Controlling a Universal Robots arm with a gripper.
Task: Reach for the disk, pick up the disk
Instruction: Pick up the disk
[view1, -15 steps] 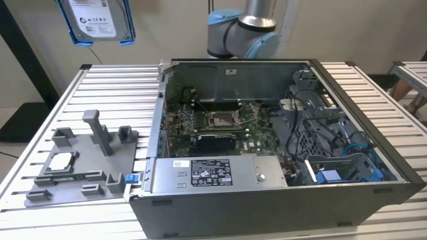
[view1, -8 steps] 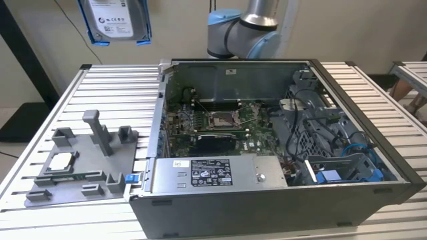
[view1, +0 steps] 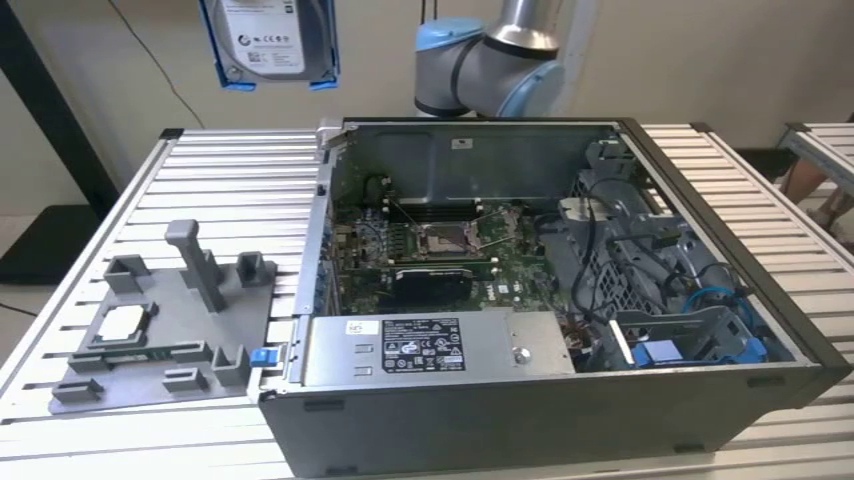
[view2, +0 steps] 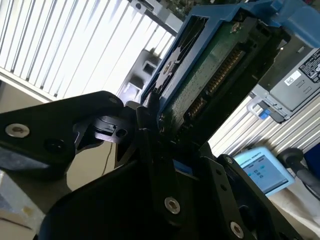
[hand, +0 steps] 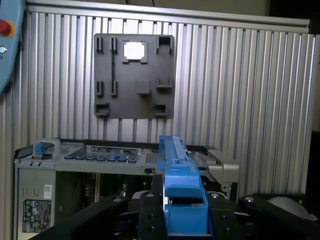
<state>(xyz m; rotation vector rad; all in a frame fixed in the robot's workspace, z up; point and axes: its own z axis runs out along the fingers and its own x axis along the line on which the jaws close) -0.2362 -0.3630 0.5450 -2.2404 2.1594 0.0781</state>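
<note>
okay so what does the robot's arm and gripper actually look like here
In the exterior view the arm is silver-grey tubing with light blue joint caps. In both wrist views the gripper is matte black, built of flat angular linkage plates joined by silver hex-socket screws, its jaws black too.

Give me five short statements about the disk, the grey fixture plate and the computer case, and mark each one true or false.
1. The disk hangs in the air above the table. True.
2. The fingers are shut on the disk. True.
3. The disk lies inside the computer case. False: it is held up outside the case.
4. A small square chip sits on the grey fixture plate. True.
5. The computer case is closed. False: its side is open and the board shows.
</note>
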